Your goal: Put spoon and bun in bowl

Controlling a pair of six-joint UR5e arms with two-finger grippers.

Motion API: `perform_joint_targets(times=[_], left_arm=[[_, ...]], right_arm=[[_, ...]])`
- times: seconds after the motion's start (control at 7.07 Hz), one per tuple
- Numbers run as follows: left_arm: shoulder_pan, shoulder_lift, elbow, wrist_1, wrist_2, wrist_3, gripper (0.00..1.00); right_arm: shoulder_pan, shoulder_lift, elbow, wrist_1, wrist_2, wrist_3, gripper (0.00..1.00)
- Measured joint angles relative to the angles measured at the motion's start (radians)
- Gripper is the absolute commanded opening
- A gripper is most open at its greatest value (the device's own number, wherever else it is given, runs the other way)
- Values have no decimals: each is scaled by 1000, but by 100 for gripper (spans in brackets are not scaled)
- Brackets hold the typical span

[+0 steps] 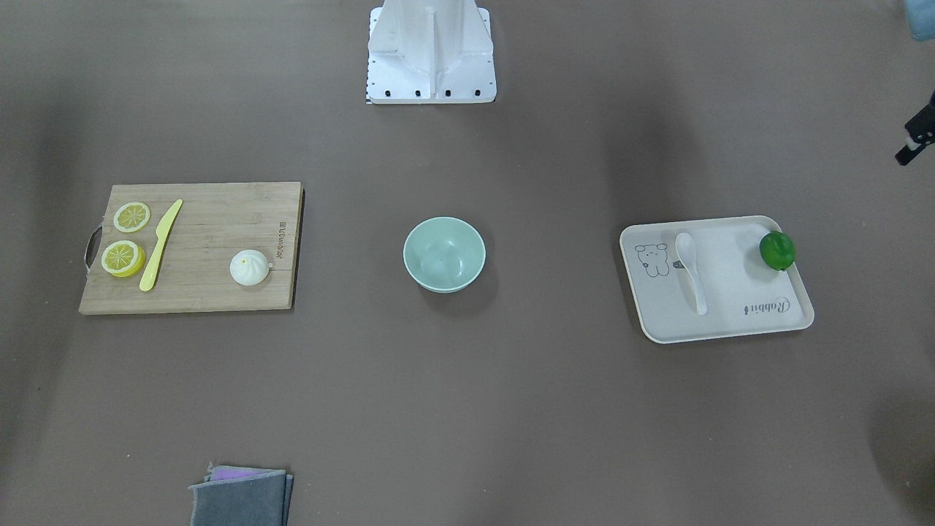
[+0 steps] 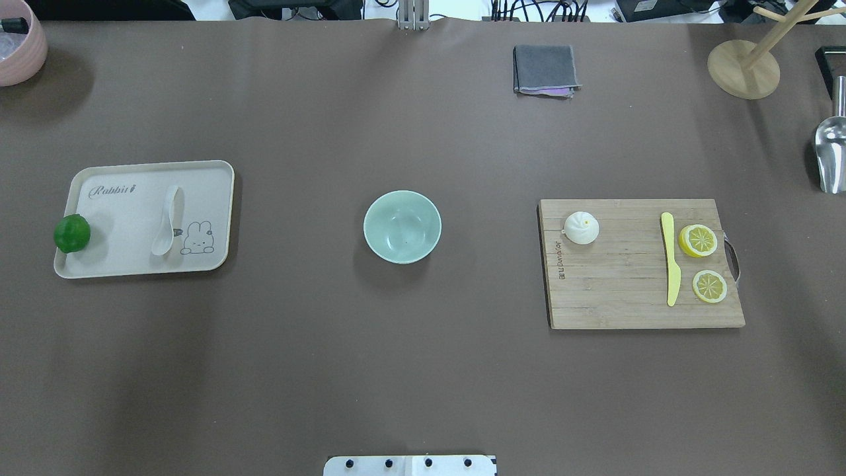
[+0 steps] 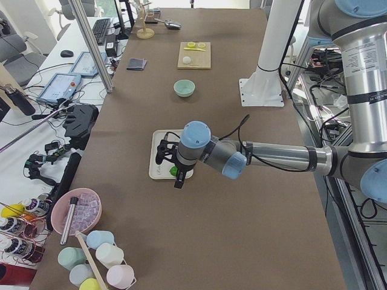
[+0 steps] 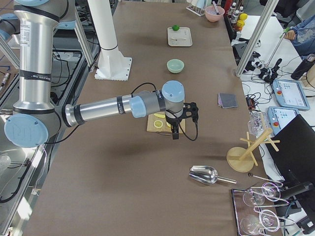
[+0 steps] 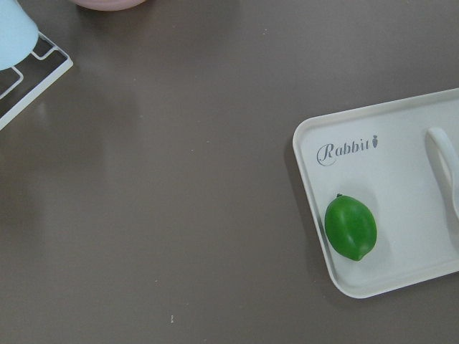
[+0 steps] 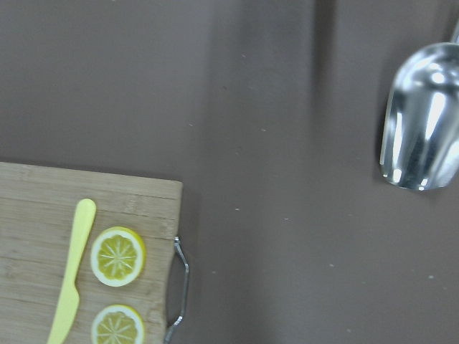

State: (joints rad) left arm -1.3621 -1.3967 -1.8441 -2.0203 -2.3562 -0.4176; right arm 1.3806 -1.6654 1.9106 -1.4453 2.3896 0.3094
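The spoon (image 2: 167,221), judged light, hard and slippery, is pictured from overhead on the tray (image 2: 125,218) at the bowl's (image 2: 402,226) nine o'clock, best pinched across its thick handle; the bun (image 2: 581,227), likely soft, is set at three o'clock. The left claw (image 3: 171,164) and right claw (image 4: 181,123) are each wide open.

Left silver-and-blue arm (image 3: 278,158) and right silver-and-blue arm (image 4: 98,110) stretch level above the brown worktop (image 3: 254,241).
The left black gripper (image 3: 176,181) and right black gripper (image 4: 175,135) point downward, hanging free; fingers wide apart.

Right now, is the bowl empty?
Empty: the bowl shows only its bare green inside; the spoon lies on the tray, the bun on the cutting board.
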Motion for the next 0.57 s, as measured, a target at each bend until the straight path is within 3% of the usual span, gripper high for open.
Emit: perform_joint_targets(times=[0.28,0.57], left_arm=[[172,-147,59,5,95,-193,92],[306,-268,136,8,152,-320,87]], right_arm=[[-168,65,6,104,-60,279,98],[-313,135,4,123,-139,405,98]])
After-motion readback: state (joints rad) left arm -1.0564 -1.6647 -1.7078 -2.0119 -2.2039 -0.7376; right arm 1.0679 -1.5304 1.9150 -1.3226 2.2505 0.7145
